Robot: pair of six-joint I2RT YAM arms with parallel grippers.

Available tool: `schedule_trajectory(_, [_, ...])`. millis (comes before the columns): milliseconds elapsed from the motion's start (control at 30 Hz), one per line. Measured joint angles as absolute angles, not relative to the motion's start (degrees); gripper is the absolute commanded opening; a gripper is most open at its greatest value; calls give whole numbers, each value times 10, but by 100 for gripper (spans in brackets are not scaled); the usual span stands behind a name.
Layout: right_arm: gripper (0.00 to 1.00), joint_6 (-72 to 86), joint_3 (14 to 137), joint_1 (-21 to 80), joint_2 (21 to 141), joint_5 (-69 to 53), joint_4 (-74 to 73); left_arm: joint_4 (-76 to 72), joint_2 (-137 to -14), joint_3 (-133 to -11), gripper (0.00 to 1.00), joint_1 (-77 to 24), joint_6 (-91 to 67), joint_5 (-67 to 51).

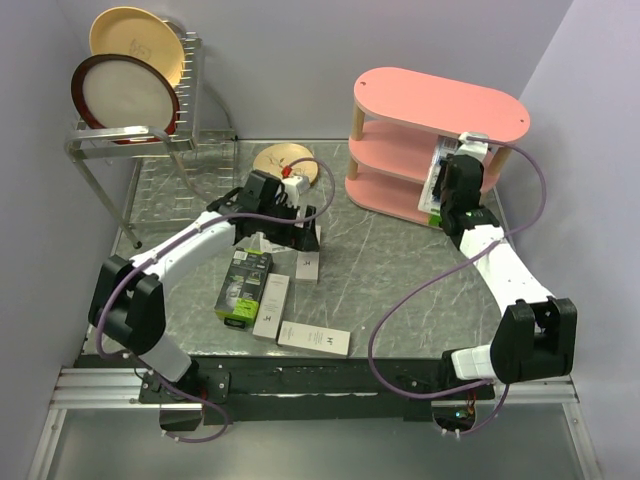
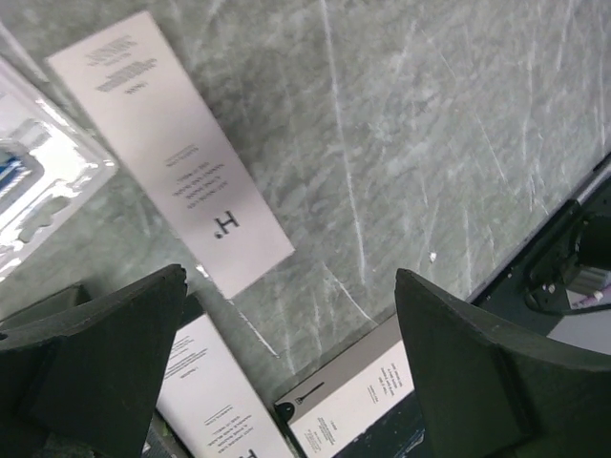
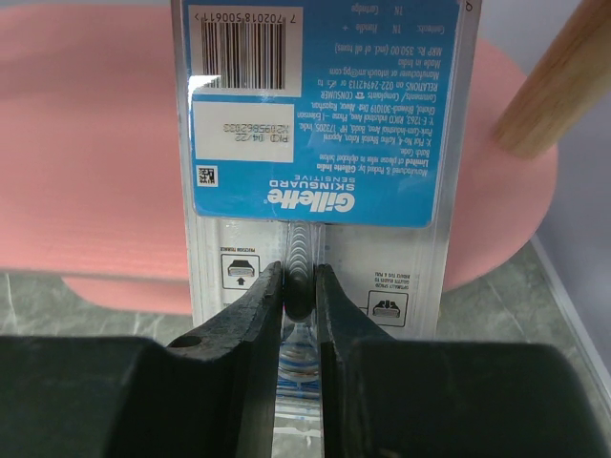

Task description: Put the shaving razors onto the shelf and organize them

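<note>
Razor packs you can count: one clear blister pack (image 1: pixel 272 305) on the table (image 1: pixel 400 260) by your wide-open left gripper (image 2: pixel 288 277); one blue blister card (image 3: pixel 315 114) clamped by your right gripper (image 3: pixel 301 286) at the pink shelf (image 1: pixel 440 100)

A metal wire dish rack (image 1: pixel 120 133) is standing at the far left of the counter (image 1: pixel 390 240), holding two plates upright: a tan plate (image 1: pixel 135 40) behind and a dark-rimmed plate (image 1: pixel 125 95) in front. A small tan dish (image 1: pixel 280 160) is lying flat nearby.

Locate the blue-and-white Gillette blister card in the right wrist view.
Top view: the blister card is clamped in the right gripper at the right end of the pink three-tier shelf, beside its lower boards.
</note>
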State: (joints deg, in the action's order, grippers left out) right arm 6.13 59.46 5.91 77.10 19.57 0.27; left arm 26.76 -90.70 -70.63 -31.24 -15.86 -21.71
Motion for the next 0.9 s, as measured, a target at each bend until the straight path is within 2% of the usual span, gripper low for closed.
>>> schedule_trajectory(167, [2, 61, 601, 35, 779, 194, 9, 234, -924, -706, 93, -339, -161, -248])
schedule_trajectory(267, [9, 61, 607, 25, 789, 189, 4, 102, -938, -685, 85, -366, -185, -279])
schedule_trajectory(300, [9, 61, 611, 22, 794, 187, 0, 55, -946, -680, 72, -375, -197, -289])
schedule_trajectory(367, [11, 61, 618, 19, 799, 183, -4, -48, -980, -687, 53, -397, -222, -309])
schedule_trajectory(400, [11, 61, 621, 19, 800, 180, -5, -79, -1013, -718, 32, -408, -233, -318])
schedule_trajectory(467, [11, 60, 626, 18, 801, 178, -7, -106, -1098, -818, 16, -425, -256, -334])
schedule_trajectory(500, [11, 60, 630, 17, 801, 176, -8, -123, -1154, -889, 4, -433, -267, -343])
schedule_trajectory(533, [12, 61, 635, 17, 802, 173, -9, -140, -1196, -938, 1, -439, -279, -347])
schedule_trajectory(633, [12, 60, 642, 16, 802, 170, -6, -192, -1271, -1002, 1, -448, -327, -348])
schedule_trajectory(767, [13, 59, 645, 15, 805, 166, -5, -236, -1347, -1059, 1, -458, -389, -342])
schedule_trajectory(900, [15, 59, 646, 13, 814, 164, -4, -261, -1383, -1067, 4, -474, -425, -319])
